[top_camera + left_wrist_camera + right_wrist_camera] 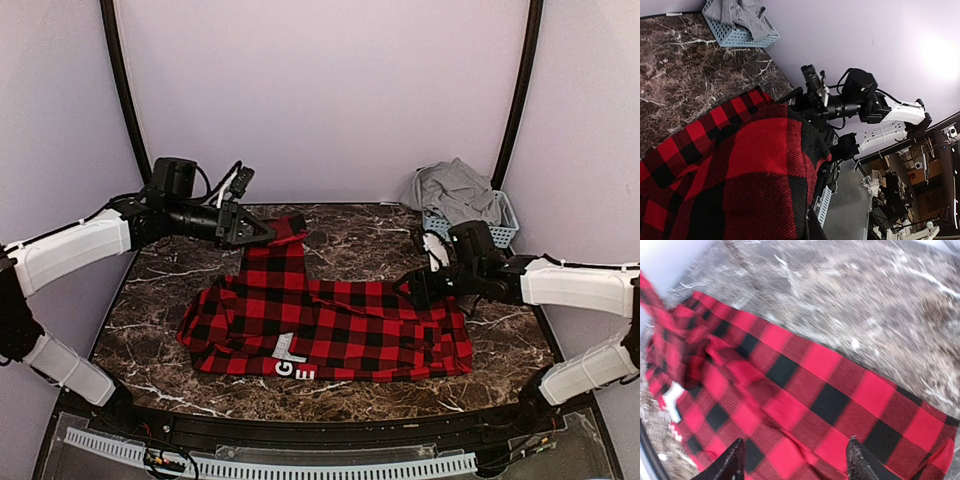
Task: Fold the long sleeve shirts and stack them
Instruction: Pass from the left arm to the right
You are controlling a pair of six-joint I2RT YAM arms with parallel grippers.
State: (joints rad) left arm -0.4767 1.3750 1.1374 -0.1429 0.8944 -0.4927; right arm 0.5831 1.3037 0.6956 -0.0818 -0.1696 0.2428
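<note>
The task is judged to be at an early stage, with nothing yet stacked. The check shirt (330, 325) is spread across the middle of the table (160, 290), partly doubled over itself, with its white letters (290, 352) showing near the front edge; it is not yet a tidy folded packet. One strip of it, probably a sleeve, is drawn up and back toward the left gripper (268, 231), which is held above the far left part of the table. The jaws are hidden under cloth in the left wrist view, where red check fills the foreground. From the way the fabric is lifted off the table at the tip, the gripper is taken to be clamped on the check shirt. The right gripper (418, 287) is held low over the shirt's right edge. In its own view, which is blurred, the fingers (732, 462) are seen apart, with the cloth below them and not pinched. The grey shirt (455, 188) is heaped unfolded in the basket (505, 232) at the far right corner, apart from the check shirt. What is left is judged to be the laying in of the lifted strip, the remaining folds of the check shirt, the whole folding of the grey shirt, and the stacking.
</note>
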